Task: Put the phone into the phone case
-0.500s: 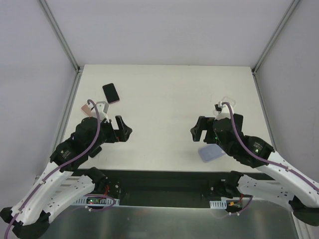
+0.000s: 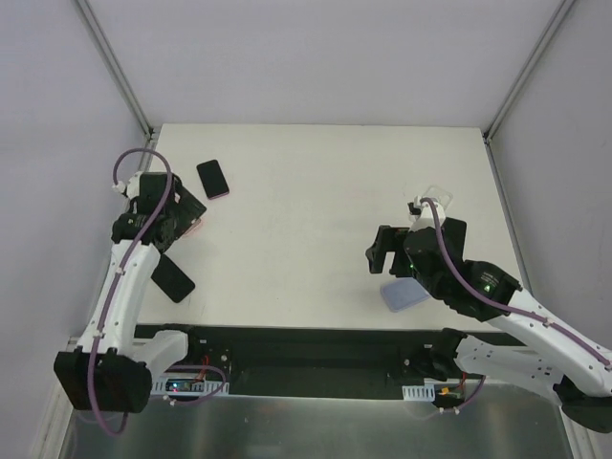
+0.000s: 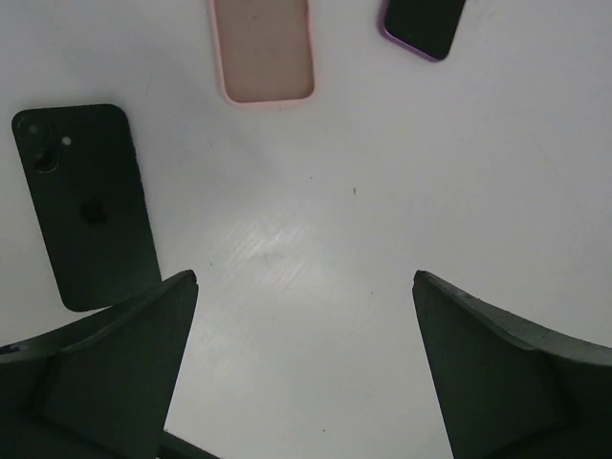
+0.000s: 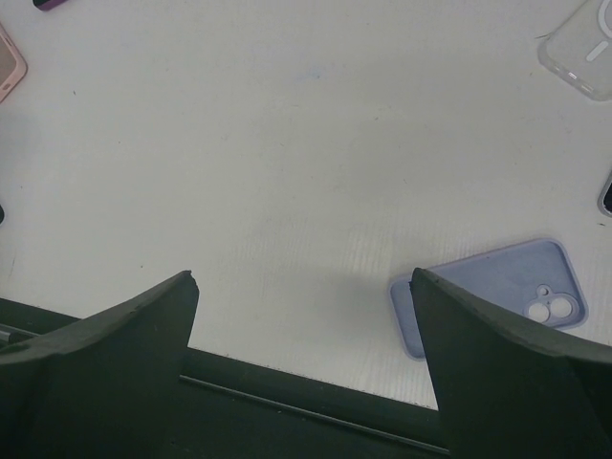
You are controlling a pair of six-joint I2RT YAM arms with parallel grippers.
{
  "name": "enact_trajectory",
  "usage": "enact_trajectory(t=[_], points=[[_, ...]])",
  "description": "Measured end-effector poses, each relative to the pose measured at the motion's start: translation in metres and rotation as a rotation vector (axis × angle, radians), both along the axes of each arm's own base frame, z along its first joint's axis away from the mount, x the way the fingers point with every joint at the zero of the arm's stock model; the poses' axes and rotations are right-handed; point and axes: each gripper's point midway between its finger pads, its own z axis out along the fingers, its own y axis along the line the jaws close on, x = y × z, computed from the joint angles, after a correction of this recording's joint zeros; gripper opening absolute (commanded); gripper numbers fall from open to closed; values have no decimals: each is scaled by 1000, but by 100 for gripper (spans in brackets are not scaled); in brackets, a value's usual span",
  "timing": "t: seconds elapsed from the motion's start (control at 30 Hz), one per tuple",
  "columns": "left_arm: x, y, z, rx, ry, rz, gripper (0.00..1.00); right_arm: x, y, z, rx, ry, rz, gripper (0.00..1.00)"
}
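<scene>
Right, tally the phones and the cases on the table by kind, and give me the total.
Phones: 2 (dark phone, purple-edged phone)
Cases: 3 (pink case, blue case, clear case)
Total: 5
Not counted: a dark sliver at the edge of the right wrist view, too little showing to tell.

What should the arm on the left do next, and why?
Probably slide the left tool over the pink case and lower it to grasp. The tool hangs open above bare table, holding nothing. The phone lies flat off to one side, with the pink case just beyond it.
</scene>
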Motion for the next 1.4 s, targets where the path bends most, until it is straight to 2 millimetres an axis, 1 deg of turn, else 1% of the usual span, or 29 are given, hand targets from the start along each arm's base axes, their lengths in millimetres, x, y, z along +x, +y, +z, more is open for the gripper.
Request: enact_trajectory(t=[0.03,0.07,0.13,0.2,0.23,0.3,0.33,0.37,0.4,0.43,0.47,0.5,0.53,0.57,0.6,0.67,0.77,0.83,0.9,1.03,1.1,1.17,1.2,1.3,1.33,1.37,1.4], points=[[3,13,-2,-4,10,63,92,0,0,0,-4,0,2,96],[8,22,-4,-12,25,112,91,0,-1,-1,-8,0,4,96],[22,40,-6,-25,69,207,85,0,-1,-2,-19,-1,9,96],[48,56,-6,-45,89,284,84,-1,-2,-4,-29,-2,14,96],[62,63,-8,-54,101,311,81,-1,-3,-4,-33,-2,16,96],[87,74,-15,-60,132,336,80,-1,-3,-5,-40,-3,20,96],[104,79,-17,-59,155,329,79,-1,-3,-5,-44,-4,23,96],[120,80,-19,-63,162,311,80,-1,-3,-5,-47,-6,25,96],[145,80,-22,-64,171,260,90,-1,-4,-5,-52,-8,28,96],[164,77,-24,-75,166,211,99,-1,-4,-5,-56,-9,31,96],[190,72,-27,-81,160,135,99,0,-4,-5,-64,-11,35,96],[211,68,-34,-90,152,66,99,0,-4,-6,-71,-12,39,96],[225,64,-39,-104,146,17,99,0,-4,-6,-79,-13,42,96],[240,58,-49,-116,150,-43,99,1,-4,-7,-91,-14,46,96],[246,55,-59,-127,162,-80,99,2,-4,-8,-103,-14,50,96],[252,50,-85,-144,206,-134,99,4,-4,-12,-134,-12,54,96],[247,42,-122,-164,288,-189,99,7,-6,-16,-181,-17,58,96],[242,40,-137,-167,328,-213,99,8,-7,-16,-197,-20,60,96],[238,39,-147,-158,356,-236,99,9,-8,-17,-214,-23,62,96],[235,34,-151,-134,373,-273,97,12,-7,-20,-241,-23,65,96],[235,36,-151,-109,376,-277,90,13,-6,-22,-253,-18,68,96],[234,39,-150,-79,381,-266,79,13,-5,-25,-263,-11,70,96],[233,41,-149,-62,386,-256,77,14,-5,-26,-265,-9,71,96],[223,54,-139,2,396,-185,71,14,-5,-26,-269,-10,73,96],[218,62,-134,31,398,-146,69,14,-5,-26,-270,-11,74,96],[211,68,-126,55,395,-106,63,14,-5,-25,-270,-11,74,96],[204,74,-118,80,393,-61,61,14,-5,-25,-270,-11,74,96]])
